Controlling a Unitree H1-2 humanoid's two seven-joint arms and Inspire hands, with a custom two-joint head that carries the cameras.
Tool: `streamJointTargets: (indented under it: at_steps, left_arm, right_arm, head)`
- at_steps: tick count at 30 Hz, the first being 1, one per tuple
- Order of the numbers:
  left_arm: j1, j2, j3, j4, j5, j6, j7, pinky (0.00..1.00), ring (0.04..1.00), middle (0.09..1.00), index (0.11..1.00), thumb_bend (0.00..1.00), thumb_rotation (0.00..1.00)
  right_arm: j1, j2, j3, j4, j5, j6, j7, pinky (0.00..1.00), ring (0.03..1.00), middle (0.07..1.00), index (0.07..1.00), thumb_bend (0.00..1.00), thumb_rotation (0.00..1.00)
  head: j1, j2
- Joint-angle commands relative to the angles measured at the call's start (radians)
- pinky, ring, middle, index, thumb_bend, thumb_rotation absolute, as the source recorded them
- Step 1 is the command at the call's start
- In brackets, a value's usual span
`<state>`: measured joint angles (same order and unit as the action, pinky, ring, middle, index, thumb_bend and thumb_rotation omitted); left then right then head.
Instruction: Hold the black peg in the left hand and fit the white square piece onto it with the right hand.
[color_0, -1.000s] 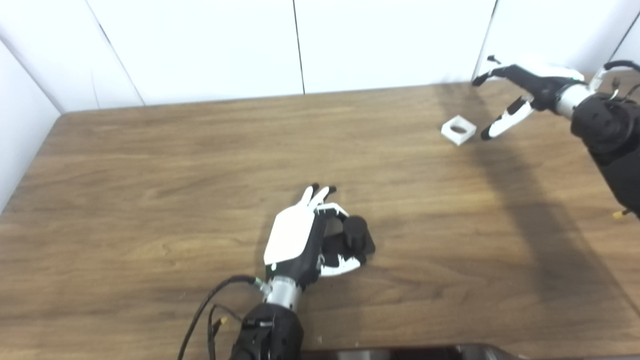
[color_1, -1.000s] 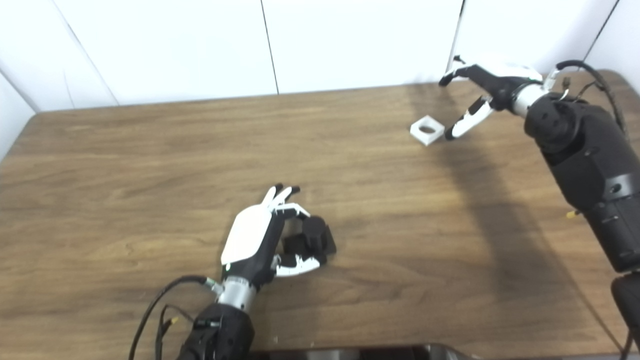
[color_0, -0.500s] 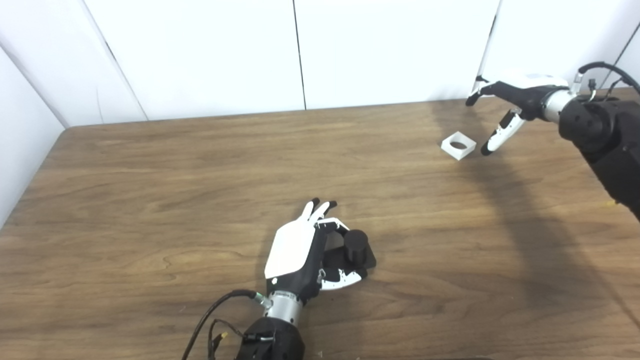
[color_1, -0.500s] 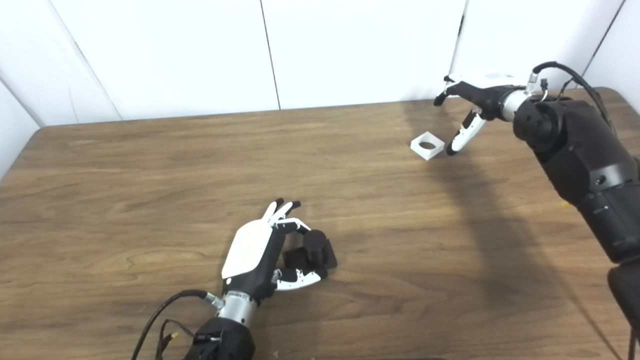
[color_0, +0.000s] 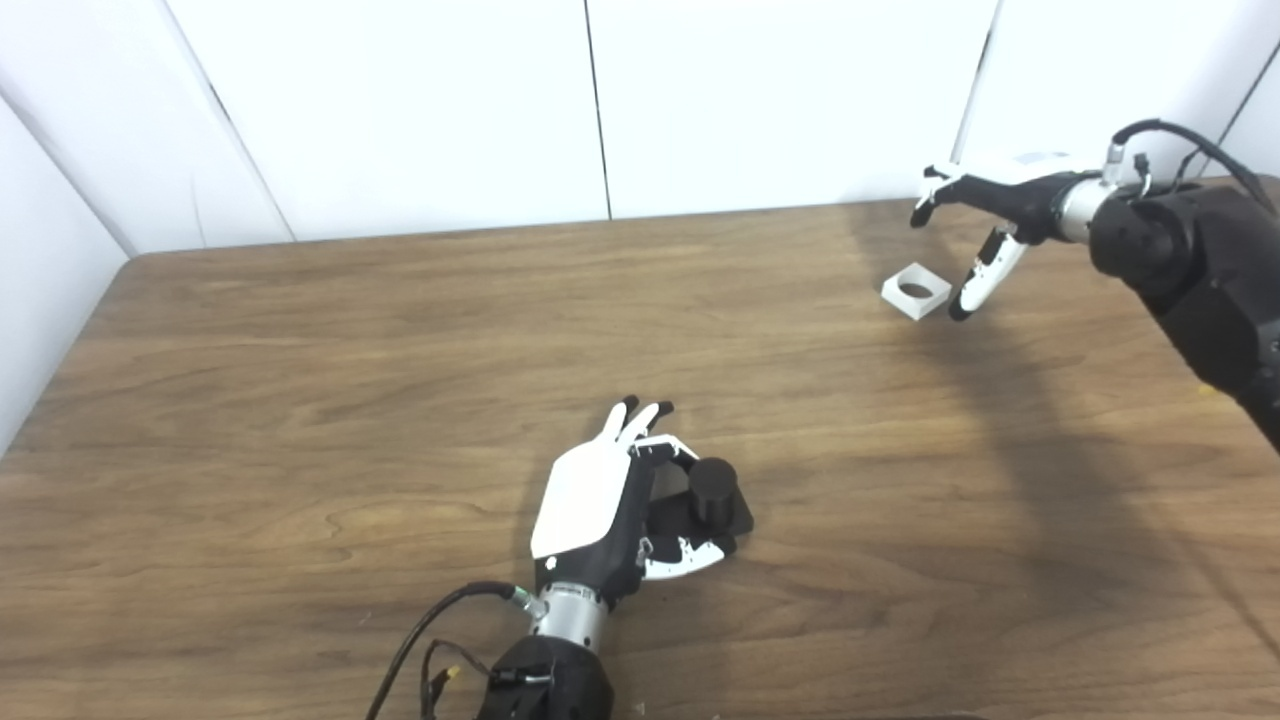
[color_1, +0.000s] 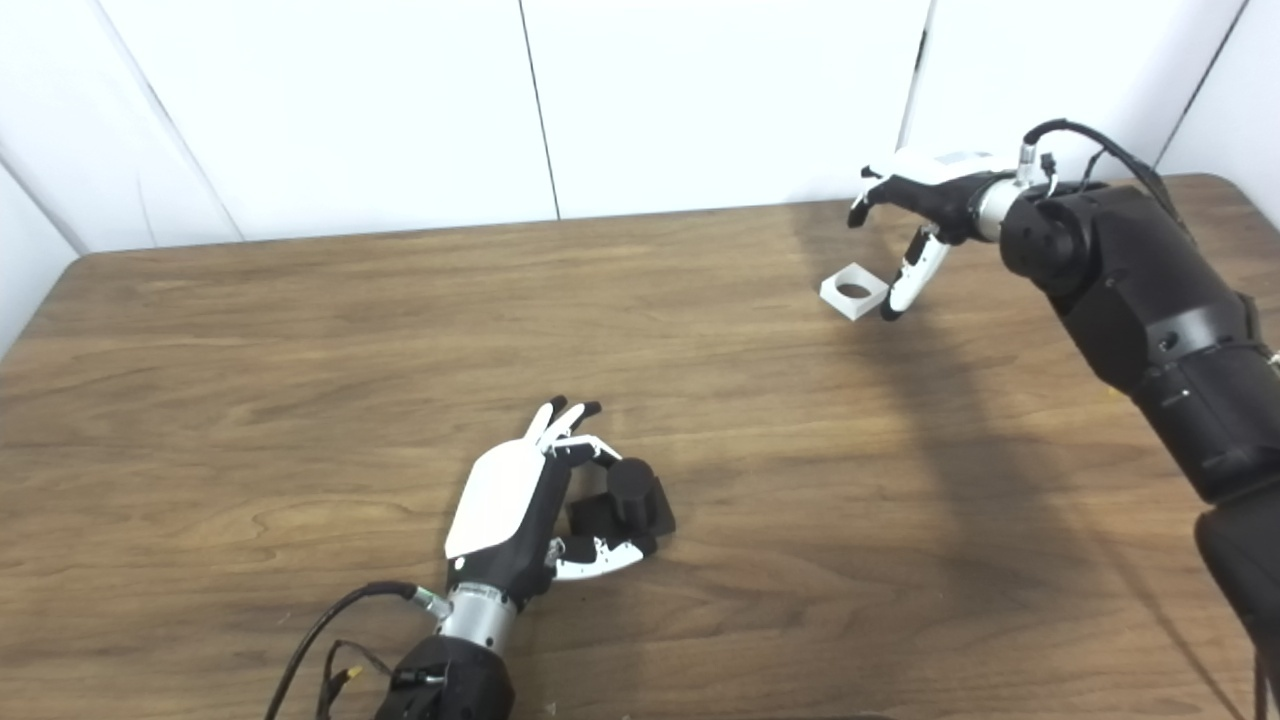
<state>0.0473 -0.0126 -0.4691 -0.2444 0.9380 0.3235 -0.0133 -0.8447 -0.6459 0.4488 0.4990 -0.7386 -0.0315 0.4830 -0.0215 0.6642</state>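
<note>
Progress looks to be at the halfway mark, with the holding half roughly in place and the fitting half not begun. Low in the middle of the frame, the left hand (color_0: 600, 500) lies on the wooden table (color_0: 300, 400), its fingers curled around the black peg (color_0: 712, 490). Its thumb rests along the near edge of the peg's flat square base, so the hand appears closed on the piece, though the base seems to sit on the wood, not lifted. The peg itself is a short, dark cylinder standing upright on that base, matte and plain, with its top free and unobstructed.

Further right, in the upper right of the frame, the white square piece (color_0: 915, 291) lies flat on the table, well apart from the peg. It is a small pale block with a round hole through its middle, one corner turned toward the camera. The right hand (color_0: 985, 235) hovers just beside it on the right, fingers spread and holding nothing, with one fingertip close to the piece's right edge; whether it touches cannot be told. Left to do: grasp the piece, carry it across, and seat the hole over the peg.
</note>
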Motion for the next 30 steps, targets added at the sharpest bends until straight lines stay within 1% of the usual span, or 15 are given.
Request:
streamJointTargets:
  at_steps: [1, 6, 11, 21, 25, 30]
  left_arm:
    - [0.003, 0.002, -0.001, 0.040, 0.012, 0.010, -0.010, 0.92, 1.000, 0.931, 0.495, 0.51, 0.07]
    - [0.003, -0.004, 0.001, 0.043, 0.009, 0.013, -0.004, 0.92, 1.000, 0.930, 0.495, 0.51, 0.07]
    - [0.003, -0.007, -0.003, 0.045, 0.016, 0.013, -0.002, 0.92, 1.000, 0.929, 0.495, 0.51, 0.07]
    - [0.006, -0.016, -0.003, 0.050, 0.014, 0.013, 0.013, 0.92, 1.000, 0.928, 0.495, 0.51, 0.07]
    - [0.007, -0.020, -0.002, 0.046, 0.017, 0.025, 0.003, 0.92, 1.000, 0.932, 0.495, 0.51, 0.07]
    - [0.006, -0.020, -0.005, 0.050, 0.017, 0.023, 0.008, 0.92, 1.000, 0.930, 0.495, 0.51, 0.07]
  right_arm:
    - [-0.075, -0.015, -0.002, -0.009, -0.015, -0.030, -0.007, 1.00, 1.000, 1.000, 0.802, 0.89, 0.26]
    - [-0.082, -0.008, 0.010, -0.005, -0.028, -0.035, 0.007, 1.00, 1.000, 1.000, 0.805, 0.89, 0.25]
    - [-0.086, -0.006, 0.032, -0.001, -0.050, -0.058, 0.023, 1.00, 1.000, 1.000, 0.803, 0.89, 0.25]
    - [-0.096, 0.006, 0.040, 0.016, -0.060, -0.079, 0.022, 1.00, 1.000, 1.000, 0.795, 0.89, 0.24]
    - [-0.099, 0.012, 0.042, 0.031, -0.061, -0.093, 0.018, 1.00, 1.000, 1.000, 0.795, 0.89, 0.23]
    - [-0.100, 0.016, 0.044, 0.051, -0.064, -0.104, 0.009, 1.00, 1.000, 1.000, 0.796, 0.88, 0.23]
  head:
    - [0.000, 0.001]
    - [0.001, 0.001]
    - [0.001, 0.001]
    - [0.000, 0.000]
    - [0.002, -0.001]
    - [0.002, -0.003]
